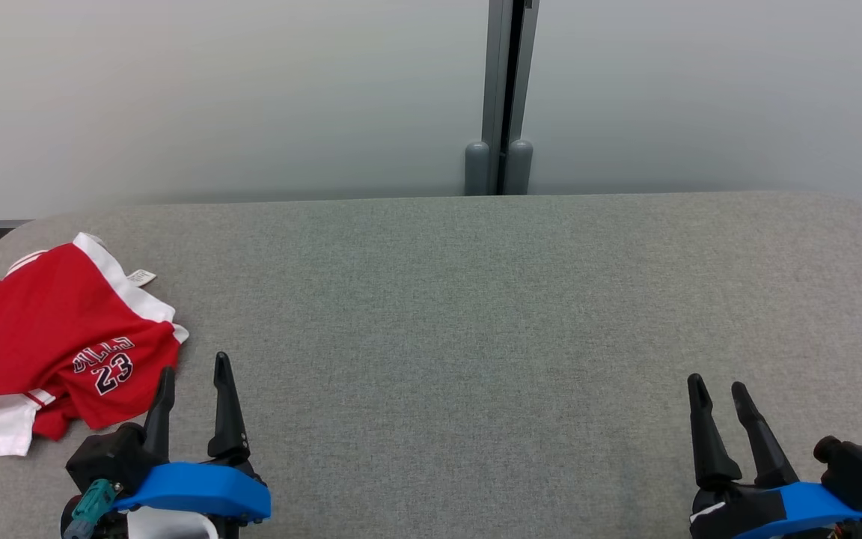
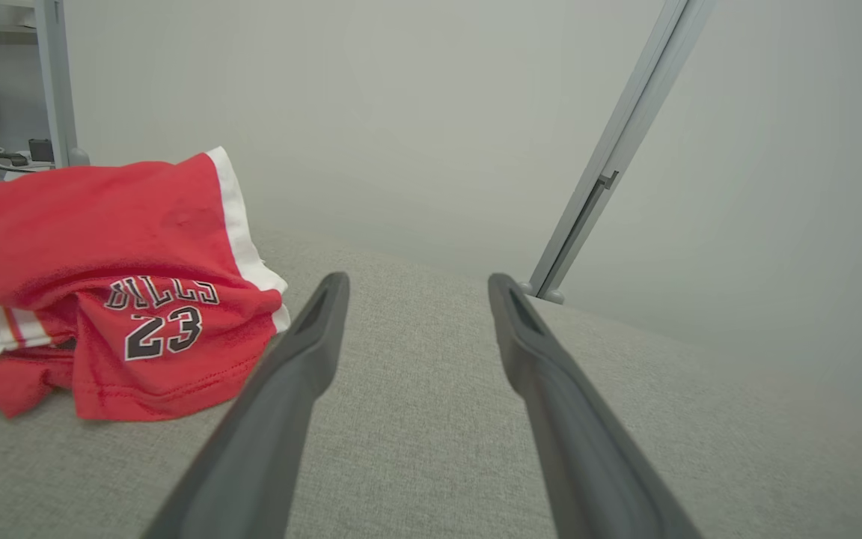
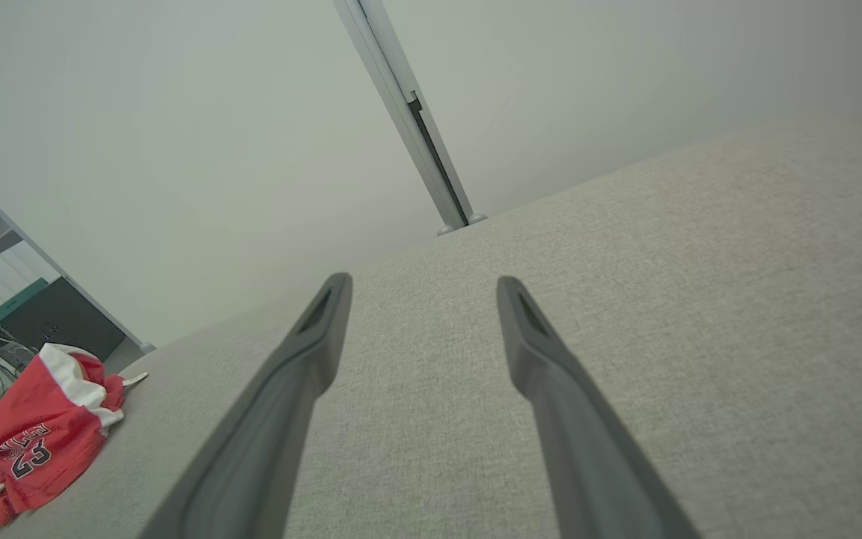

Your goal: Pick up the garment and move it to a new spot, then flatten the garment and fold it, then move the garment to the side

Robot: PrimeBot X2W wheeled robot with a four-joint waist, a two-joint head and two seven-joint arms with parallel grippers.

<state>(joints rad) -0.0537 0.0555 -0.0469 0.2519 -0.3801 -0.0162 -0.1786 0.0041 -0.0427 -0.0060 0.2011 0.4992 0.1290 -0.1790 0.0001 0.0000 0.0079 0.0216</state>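
The garment (image 1: 49, 329) is a red piece with white trim and the number 23, lying crumpled at the far left of the grey fabric table (image 1: 476, 314). It also shows at the left of the left wrist view as the garment (image 2: 124, 284) and small at the lower left of the right wrist view as the garment (image 3: 34, 434). My left gripper (image 1: 194, 367) stands open just right of the garment's near corner, holding nothing; in its own view the left gripper (image 2: 416, 288) has bare table between its fingers. My right gripper (image 1: 717, 385) stands open and empty at the lower right, far from the garment, and the right gripper (image 3: 423, 288) points across bare table.
A pale wall with a grey vertical post (image 1: 506, 97) runs behind the table's far edge. The table's left corner is rounded, and part of the garment hangs near that edge. Wide grey surface stretches between the two grippers.
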